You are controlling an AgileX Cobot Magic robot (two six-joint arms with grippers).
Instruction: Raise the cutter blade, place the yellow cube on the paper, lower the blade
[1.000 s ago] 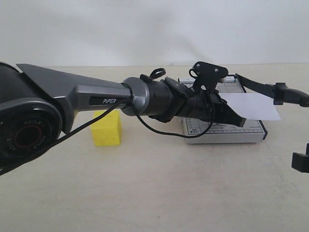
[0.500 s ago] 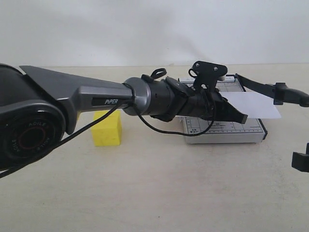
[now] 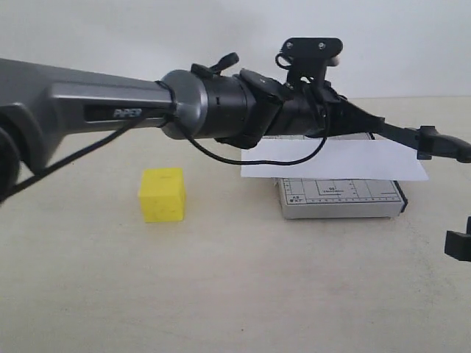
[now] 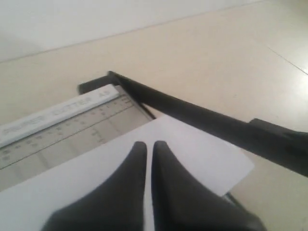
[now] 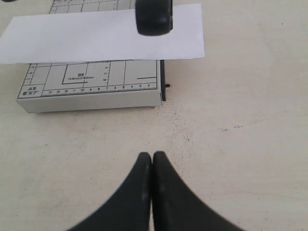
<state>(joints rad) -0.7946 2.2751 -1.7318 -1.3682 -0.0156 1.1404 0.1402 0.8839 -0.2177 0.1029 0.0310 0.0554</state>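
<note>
Yellow, matte and solid, the small cube (image 3: 162, 195) sits on the beige desk (image 3: 235, 287), well apart from the cutter and to the left of it in the exterior view. Nothing touches it.

The grey gridded cutter board (image 3: 342, 198) lies flat on the desk. A plain white rectangular strip of paper (image 3: 353, 158) rests across its top and overhangs the board's edge on both sides. The yellow cube is not on the paper.

The long thin black cutter blade (image 3: 401, 134) is raised. It slopes up and away from its hinge at the far end of the board, clear of the paper, and its thicker handle end reaches the right edge of the exterior view. In the right wrist view the rounded handle end (image 5: 154, 17) shows end-on above the paper (image 5: 96, 36) and the board (image 5: 91, 79).

The grey and black left arm (image 3: 73, 95) reaches across the middle of the scene to the cutter. The left jaws are together and empty. In the left wrist view they sit above the paper (image 4: 202, 154), with the blade (image 4: 202, 115) running just beyond them and the board (image 4: 72, 130) below. Whether they touch the blade cannot be determined.

The right jaws are together and empty. They are positioned over bare desk near the board's front corner.
</note>
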